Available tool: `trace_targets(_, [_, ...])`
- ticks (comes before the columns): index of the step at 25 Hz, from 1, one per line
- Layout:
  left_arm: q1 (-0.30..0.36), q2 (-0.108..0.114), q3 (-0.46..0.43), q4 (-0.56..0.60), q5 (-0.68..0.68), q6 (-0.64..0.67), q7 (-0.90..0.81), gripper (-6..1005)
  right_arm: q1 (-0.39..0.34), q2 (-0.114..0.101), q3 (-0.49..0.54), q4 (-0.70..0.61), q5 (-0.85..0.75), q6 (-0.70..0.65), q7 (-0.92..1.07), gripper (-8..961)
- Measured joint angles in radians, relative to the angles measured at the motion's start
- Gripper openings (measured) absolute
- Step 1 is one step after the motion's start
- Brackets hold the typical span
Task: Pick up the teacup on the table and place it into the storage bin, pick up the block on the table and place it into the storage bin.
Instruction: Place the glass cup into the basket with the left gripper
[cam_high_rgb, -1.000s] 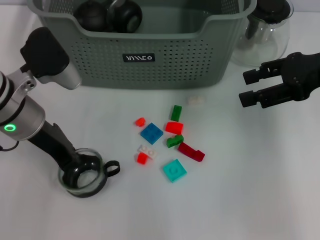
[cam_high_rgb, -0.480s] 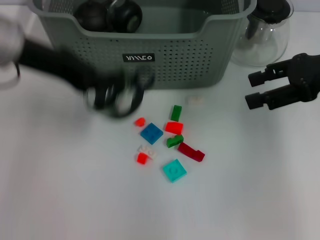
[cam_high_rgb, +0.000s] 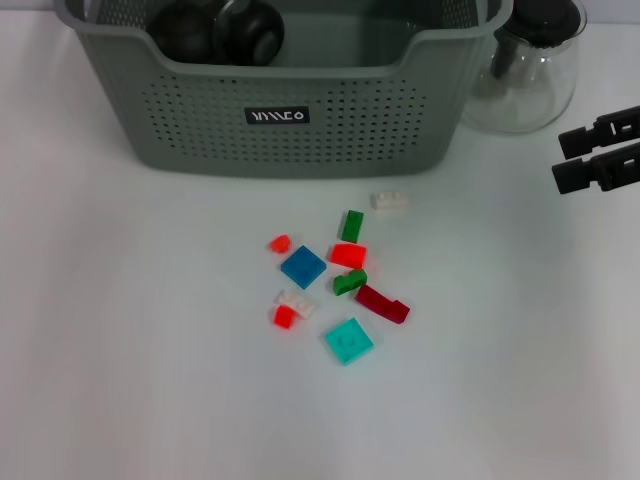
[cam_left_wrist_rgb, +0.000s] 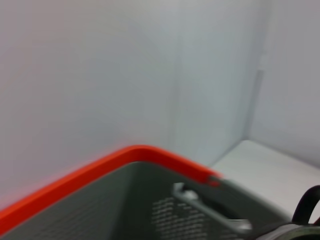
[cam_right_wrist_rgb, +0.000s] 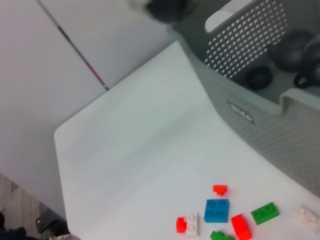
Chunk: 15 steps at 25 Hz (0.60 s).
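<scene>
Nearest me on the white table (cam_high_rgb: 120, 380), small plastic blocks lie scattered: a teal square block (cam_high_rgb: 348, 340), a dark red one (cam_high_rgb: 383, 303), a blue square (cam_high_rgb: 303, 266). My right pincer (cam_high_rgb: 590, 158) hovers at the right edge, its black fingers parted wide, holding nothing. Beyond stands the grey-green perforated storage bin (cam_high_rgb: 300, 120), its black label's white lettering unreadable. My left pincer is out of sight.
</scene>
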Motion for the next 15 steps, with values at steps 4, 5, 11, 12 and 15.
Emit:
trace_targets(4, [-0.036, 0.012, 0.058, -0.088, 0.068, -0.12, -0.034, 38, 0.002, -0.005, 0.008, 0.0, -0.001, 0.0, 0.014, 812])
trace_targets(5, [-0.077, 0.018, 0.096, -0.18, 0.131, -0.22, -0.059, 38, 0.002, -0.006, 0.009, 0.002, -0.001, 0.001, 0.016, 812])
trace_targets(11, [-0.177, 0.014, 0.127, -0.359, 0.271, -0.367, -0.09, 39, 0.002, -0.01, 0.011, 0.006, -0.007, 0.007, 0.025, 811])
trace_targets(12, [-0.191, 0.009, 0.135, -0.381, 0.296, -0.391, -0.099, 39, 0.001, -0.01, 0.013, 0.007, -0.015, 0.007, 0.025, 811])
trace_targets(15, [-0.212, -0.011, 0.17, -0.417, 0.366, -0.461, -0.132, 39, 0.002, -0.008, 0.022, 0.008, -0.045, 0.008, 0.026, 810])
